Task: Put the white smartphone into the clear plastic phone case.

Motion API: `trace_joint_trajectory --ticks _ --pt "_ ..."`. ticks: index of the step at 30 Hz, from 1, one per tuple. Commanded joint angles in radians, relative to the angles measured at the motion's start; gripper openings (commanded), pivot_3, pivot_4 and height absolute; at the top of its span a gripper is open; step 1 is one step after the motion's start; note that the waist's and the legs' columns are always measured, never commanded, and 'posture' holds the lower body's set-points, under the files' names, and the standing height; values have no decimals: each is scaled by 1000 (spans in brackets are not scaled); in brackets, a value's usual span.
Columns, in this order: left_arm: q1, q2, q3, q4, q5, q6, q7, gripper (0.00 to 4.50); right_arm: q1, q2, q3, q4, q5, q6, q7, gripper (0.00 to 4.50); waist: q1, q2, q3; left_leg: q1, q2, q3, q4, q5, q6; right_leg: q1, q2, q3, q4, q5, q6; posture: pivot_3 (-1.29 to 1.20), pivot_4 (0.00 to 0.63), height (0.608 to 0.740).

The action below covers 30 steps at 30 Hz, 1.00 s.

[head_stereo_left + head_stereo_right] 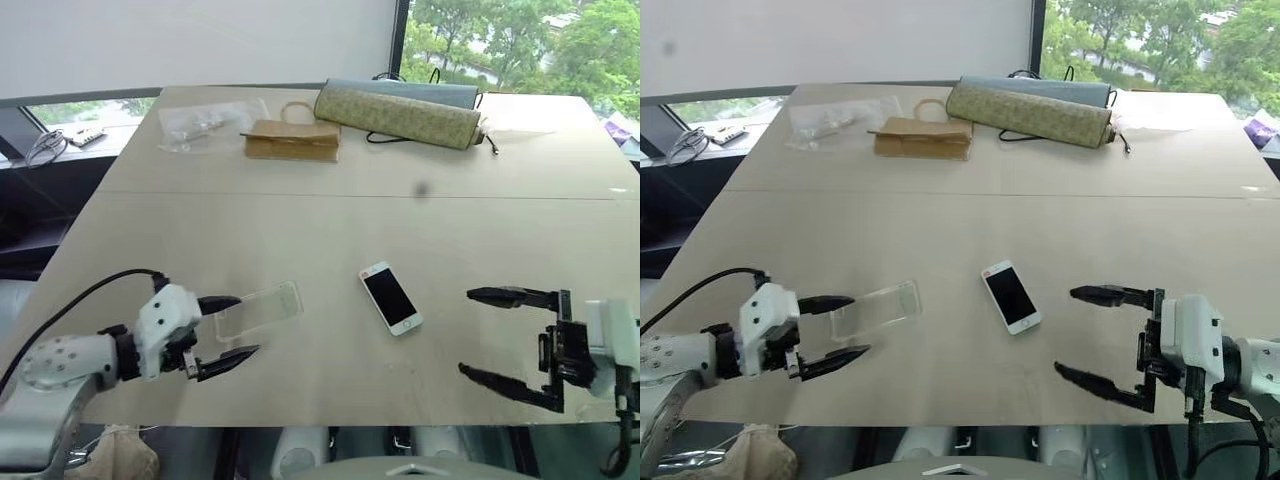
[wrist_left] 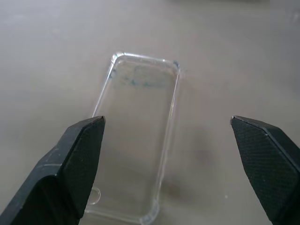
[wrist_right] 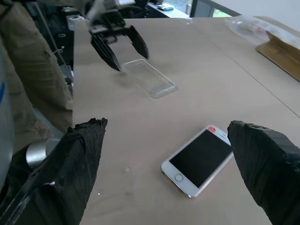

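This is looking like an office or meeting room: a long, pale wood-grain table (image 1: pixel 300 200) is stretching toward a big window (image 1: pixel 520 45) where green trees are showing, a white roller blind (image 1: pixel 200 40) is hanging beside it, and cables (image 1: pixel 45 148) are lying on the dark windowsill.

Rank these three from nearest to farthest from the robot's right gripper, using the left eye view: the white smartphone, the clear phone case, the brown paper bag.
1. white smartphone: just left of the right gripper, mid-table.
2. clear phone case: farther left, by the left gripper.
3. brown paper bag: far side of the table.
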Motion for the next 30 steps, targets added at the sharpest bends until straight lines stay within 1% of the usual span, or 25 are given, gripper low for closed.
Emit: trace_joint_trajectory --ticks 1,2,3,4,6,7,8,9,10,14,17,19,21,23,26,30 --pt "-33 14 -98 70 83 -46 -3 3906 0 -12 11 -49 10 10 -30 4500 0 0 0 0 0 0 0 0 0 0 0 0 0 0 0 0 150 740" --pt "-41 16 -126 92 101 -63 -13 3623 4 -11 13 -53 3 11 -40 4500 -1 0 0 0 0 0 0 0 0 0 0 0 0 2 -2 0 150 740" --pt "-46 17 -143 106 110 -74 -19 3196 7 -10 13 -56 -1 12 -47 4500 -1 -1 -1 0 0 0 0 0 0 0 0 0 0 2 -3 0 150 740" --pt "-51 17 -161 121 124 -97 -24 2634 10 -10 14 -61 -2 14 -55 4500 0 0 -1 0 0 0 0 0 0 0 0 0 0 2 -3 0 150 740" --pt "-68 9 -188 153 142 -114 -18 1830 18 -12 11 -74 -3 23 -75 4500 -1 1 -2 1 0 1 0 0 0 0 0 0 0 2 -2 0 150 740" --pt "-77 7 -196 170 146 -124 -19 1233 22 -12 7 -81 -2 29 -85 4500 0 1 -2 1 0 1 0 0 0 1 0 1 0 1 -2 0 150 740" --pt "-84 8 -200 183 146 -132 -22 816 26 -13 3 -87 0 32 -93 4500 0 2 -2 2 0 1 0 0 0 2 0 0 0 1 -1 0 150 740" --pt "-94 11 -207 202 147 -144 -32 275 31 -12 1 -93 0 36 -103 4500 0 3 -2 3 0 1 0 0 0 3 0 0 0 0 0 0 150 740" --pt "-103 15 -214 219 147 -154 -42 28 35 -12 -1 -99 -3 37 -113 4500 0 3 -3 4 0 1 0 0 0 4 0 0 0 0 1 0 150 740" --pt "-158 23 -248 272 126 -215 -125 28 43 -15 20 -111 -39 67 -174 4500 2 5 -3 12 0 1 -1 0 0 9 -2 1 0 -1 1 0 150 740" --pt "-234 20 -283 299 110 -244 -191 28 32 -10 42 -115 -53 110 -240 4500 2 6 -4 12 0 1 -1 -2 -4 10 -2 1 0 0 1 0 150 740" --pt "-293 18 -317 314 114 -252 -234 28 24 9 46 -115 -54 120 -282 4500 7 6 -4 12 0 1 -1 -2 -4 9 -2 1 0 0 1 0 150 740" --pt "-351 12 -355 327 121 -254 -269 28 28 4 46 -115 -34 176 -322 4500 11 6 -4 11 0 1 -1 0 0 9 -2 1 0 0 1 0 150 740" --pt "-404 -1 -395 345 135 -263 -289 28 31 -3 51 -124 -38 207 -349 4500 13 6 -4 10 0 2 -1 -1 1 8 -2 2 0 0 0 0 150 740" --pt "-492 -40 -452 370 147 -248 -305 28 41 -8 60 -159 -95 228 -399 4500 19 6 -4 8 -1 3 -1 -1 2 8 -1 2 0 2 -3 0 150 740" --pt "-575 -80 -496 396 172 -232 -301 28 70 -11 49 -183 -32 272 -398 4500 21 4 -3 6 -1 2 0 -1 2 7 4 1 0 0 1 0 150 740"
